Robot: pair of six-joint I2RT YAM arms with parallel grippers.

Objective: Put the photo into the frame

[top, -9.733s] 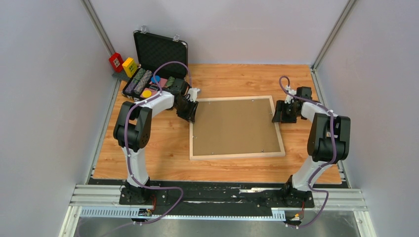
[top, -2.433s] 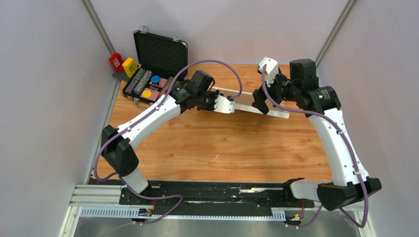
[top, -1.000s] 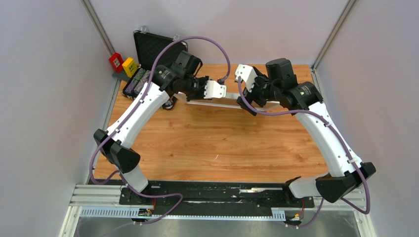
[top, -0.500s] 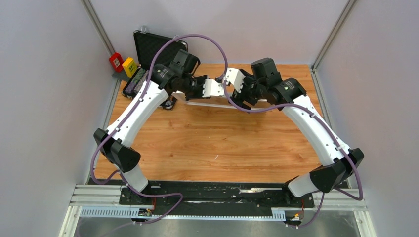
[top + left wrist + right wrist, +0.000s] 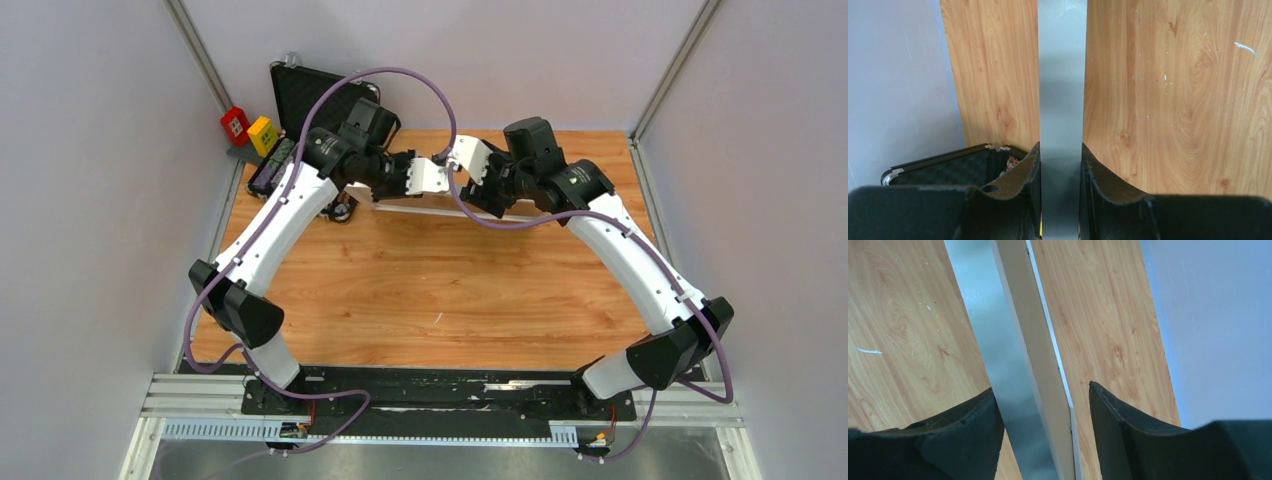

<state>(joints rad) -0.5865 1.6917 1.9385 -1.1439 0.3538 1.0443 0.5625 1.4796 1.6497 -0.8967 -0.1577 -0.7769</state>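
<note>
While edge-on, frame sits clamped in left hand.

Thin pale wooden picture frame lifted off the worktop, arms drawn together.
Earlier it lay flat, back up, between two low arms. Now it is edge-on near the far side, gripped by the left end effector. The right end effector has slid leftward along it, jaws narrowing.

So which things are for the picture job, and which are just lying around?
For the job:
the frame
the left hand, gripping it
the right hand, open around it

Just lying about:
black case
red block
yellow block
</note>
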